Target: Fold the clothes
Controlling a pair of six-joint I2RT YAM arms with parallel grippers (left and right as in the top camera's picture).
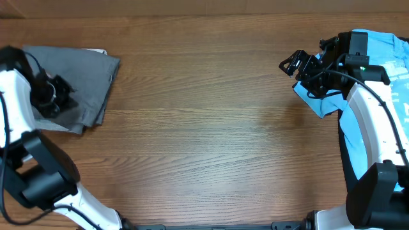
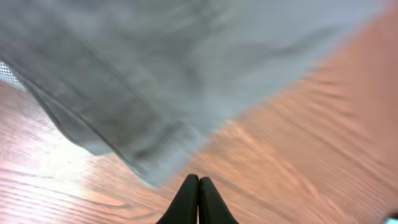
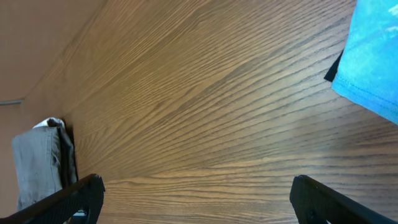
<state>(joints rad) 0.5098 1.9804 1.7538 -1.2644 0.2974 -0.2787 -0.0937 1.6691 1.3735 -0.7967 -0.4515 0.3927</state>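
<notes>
Plainly, the dark grey shorts (image 1: 77, 76) are found at the upper left of the overhead view, laid as a compact, layered bundle on the counter (image 1: 204, 140), with stacked edges shown along the right side. A thin pale edge (image 1: 97, 51) is seen peeping out at the bundle's top right corner; what it belongs to cannot be told. The fold is judged to be done or very nearly so.

The left gripper (image 1: 54, 96) is placed over the lower left part of the shorts. In the left wrist view, which is blurred, its fingers are seen pressed together with nothing pinched between them, just off the cloth's edge. The right gripper (image 1: 291, 64) is held at the upper right of the overhead view, jaws spread wide and empty, beside a light blue T-shirt (image 1: 377, 51) over which the right arm is stretched.

Several faults may be expected from here. Should the left gripper be drawn away low, a layer could be snagged by the closed fingertips and the fold dragged open or skewed. Because the bundle lies close to the counter's left end, it could be pushed towards the edge. The T-shirt could also be pulled along by the right arm's cable or wrist if that arm is swung inward.

No brand or label can be read. Pale print is visible on the T-shirt at the far right, but no letters can be made out.
</notes>
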